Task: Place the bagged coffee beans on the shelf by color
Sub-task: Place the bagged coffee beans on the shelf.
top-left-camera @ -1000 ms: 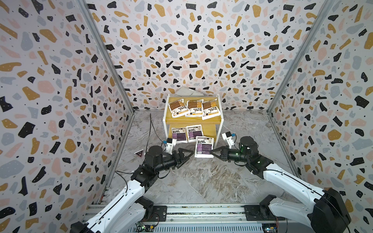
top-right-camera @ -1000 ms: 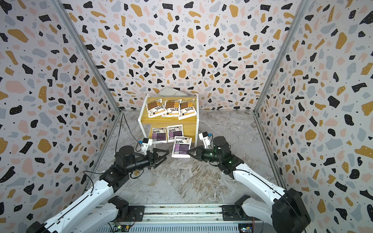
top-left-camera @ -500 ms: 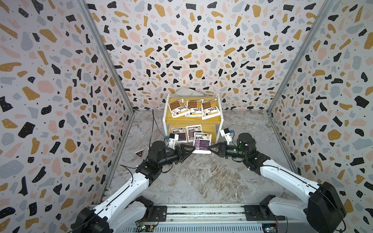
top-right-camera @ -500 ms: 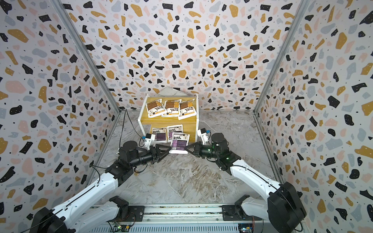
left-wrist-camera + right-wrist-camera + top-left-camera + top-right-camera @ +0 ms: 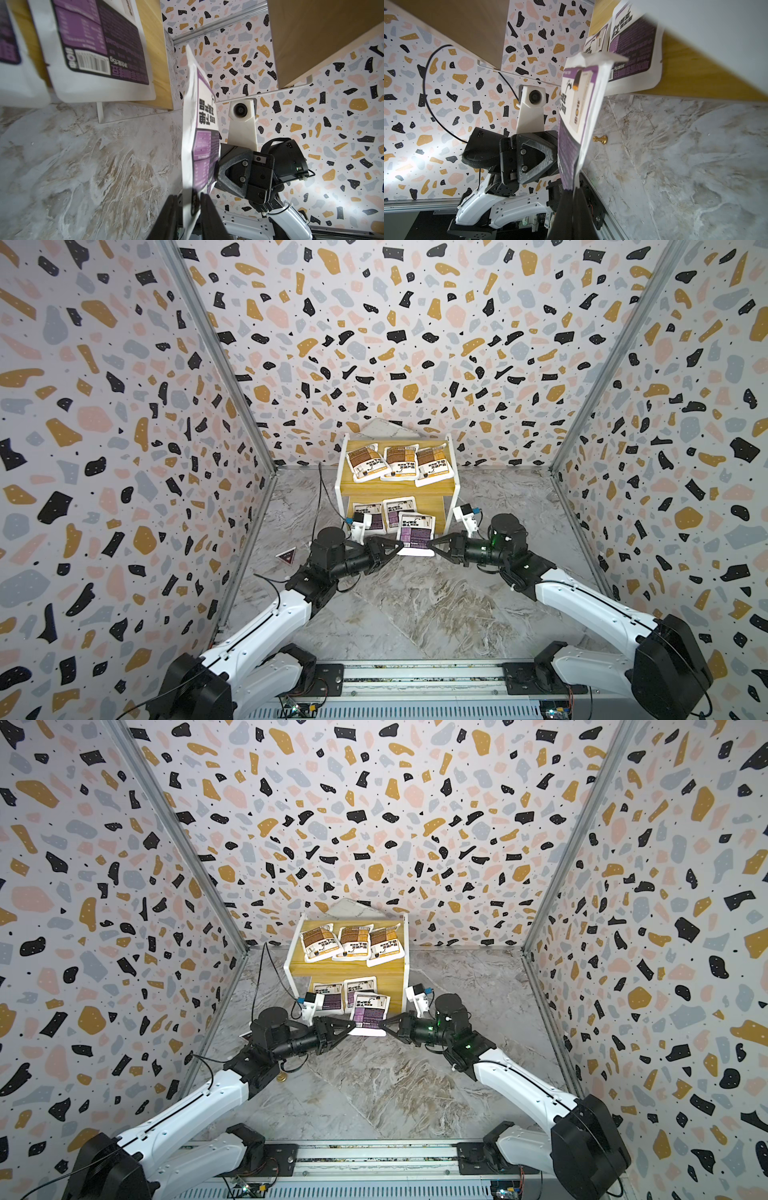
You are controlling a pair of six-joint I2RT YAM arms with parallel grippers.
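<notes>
Left wrist view, up close: picks out a barcode and a mark like "BOB" on a flat purple pouch [image 5: 99, 52] lying on the lower board of the shelf [image 5: 159, 62]. Print there upside down, the rest too blurred to read. Also shows large black Chinese characters on the held purple pouch [image 5: 204, 116], seen nearly edge-on, with illegible fine print on its purple panel. Fingers of the left gripper [image 5: 190, 207] set either side of that pouch's near edge, close in; cannot tell whether pressing or just short of it. Right gripper [image 5: 218, 166] clamped on the opposite edge, jaws together on it.

Right wrist view alone: shows a printed picture of a cream sachet with a curved black arrow on the held pouch's face, and a small brass-coloured knob [image 5: 600, 139] on the marbled floor beyond.

Both top views: place the held purple pouch [image 5: 415, 531] [image 5: 370, 1016] between the two grippers, just in front of the lower board. Behind it on that board, two lower purple pouches [image 5: 399, 508], the left one partly hidden by a white camera mount [image 5: 360, 522]. On the upper board, three brown-orange pouches [image 5: 401, 460] side by side, edges overlapping, bold black characters too small to read. Beside the left arm on the floor, a red-and-black triangular piece [image 5: 286, 558].
</notes>
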